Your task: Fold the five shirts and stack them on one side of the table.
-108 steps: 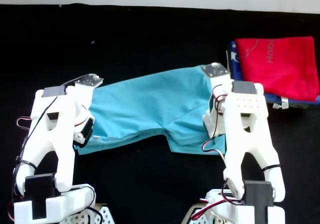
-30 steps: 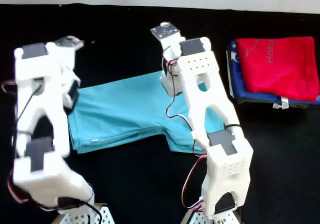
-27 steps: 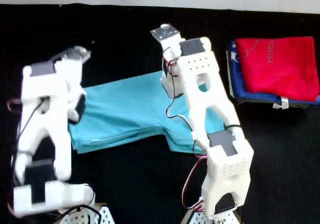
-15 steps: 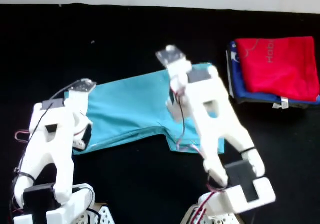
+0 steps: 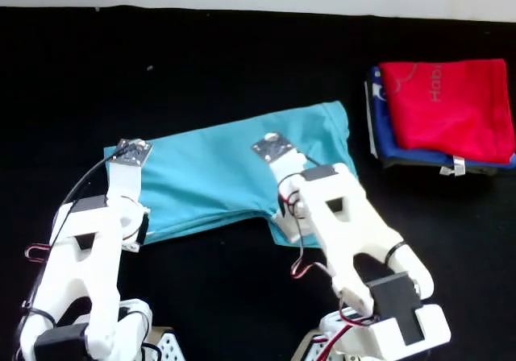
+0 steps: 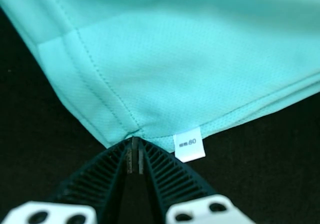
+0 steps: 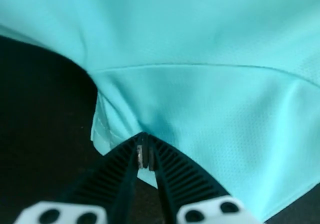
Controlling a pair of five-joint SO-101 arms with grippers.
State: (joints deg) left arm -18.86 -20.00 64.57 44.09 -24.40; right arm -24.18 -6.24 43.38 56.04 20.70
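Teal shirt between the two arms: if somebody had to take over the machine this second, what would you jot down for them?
The left gripper is shut on the teal shirt, at a hem corner beside a small white tag.
The right gripper is shut on the teal shirt at its near edge.
The teal shirt lies mid-table, not yet a neat fold.
Done: a folded red shirt lies on a blue shirt at the right arm's side; I cannot tell how many lie beneath.
Left: finish folding the teal shirt, add it to that stack, then fold any shirts remaining.
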